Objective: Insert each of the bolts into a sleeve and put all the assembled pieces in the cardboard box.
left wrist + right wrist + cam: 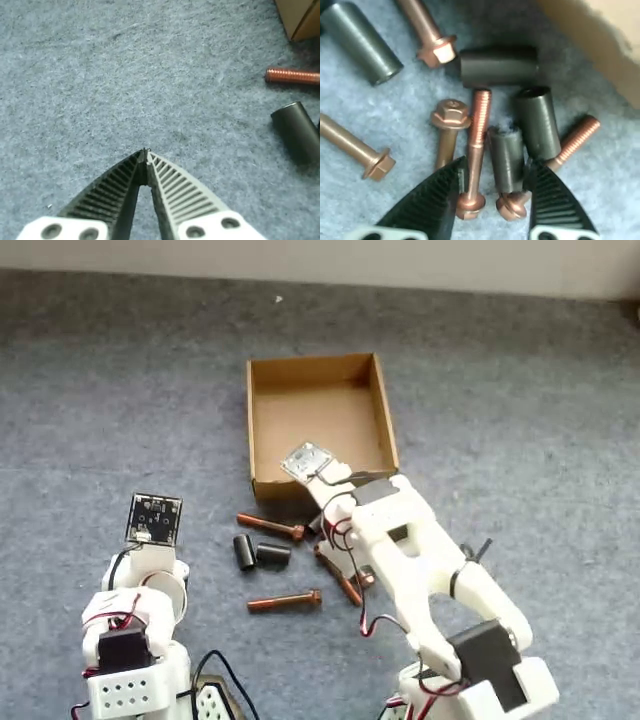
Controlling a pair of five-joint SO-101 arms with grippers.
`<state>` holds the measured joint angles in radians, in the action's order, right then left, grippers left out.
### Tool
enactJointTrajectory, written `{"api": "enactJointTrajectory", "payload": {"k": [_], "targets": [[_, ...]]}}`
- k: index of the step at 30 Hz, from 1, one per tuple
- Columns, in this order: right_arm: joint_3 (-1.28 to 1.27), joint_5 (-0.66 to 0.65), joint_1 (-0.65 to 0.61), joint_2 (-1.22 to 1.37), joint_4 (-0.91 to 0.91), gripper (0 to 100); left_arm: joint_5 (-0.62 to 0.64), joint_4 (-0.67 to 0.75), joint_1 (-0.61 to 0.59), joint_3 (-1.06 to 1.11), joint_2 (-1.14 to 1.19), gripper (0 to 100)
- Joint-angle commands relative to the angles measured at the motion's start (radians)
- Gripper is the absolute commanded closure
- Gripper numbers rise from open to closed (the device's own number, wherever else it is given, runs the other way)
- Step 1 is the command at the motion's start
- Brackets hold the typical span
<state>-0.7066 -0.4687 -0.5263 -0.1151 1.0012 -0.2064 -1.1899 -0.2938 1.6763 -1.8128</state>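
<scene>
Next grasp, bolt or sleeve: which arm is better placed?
Right. The right pincer is open, straddling a sleeve and a bolt in the pile by the cardboard box. The left pincer is shut over bare carpet, with the parts off to its side.

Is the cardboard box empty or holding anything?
Empty as far as visible: the cardboard box floor is bare, though the right arm hides its near edge.

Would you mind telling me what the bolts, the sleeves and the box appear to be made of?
The bolts look like copper-coloured metal, probably plated: shiny, with cut threads and flanged hex heads. The sleeves seem to be dark grey metal, or perhaps plastic; their dull satin sheen leaves it open. The box is plain brown cardboard, matte, with folded walls.
</scene>
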Motion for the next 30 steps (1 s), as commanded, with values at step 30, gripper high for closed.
{"api": "enactJointTrajectory", "payload": {"k": [30], "targets": [[0.088,0.048,0.111,-0.038,-0.027,81.4,-0.015,0.021,-0.013,0.008,-0.004,99]]}}
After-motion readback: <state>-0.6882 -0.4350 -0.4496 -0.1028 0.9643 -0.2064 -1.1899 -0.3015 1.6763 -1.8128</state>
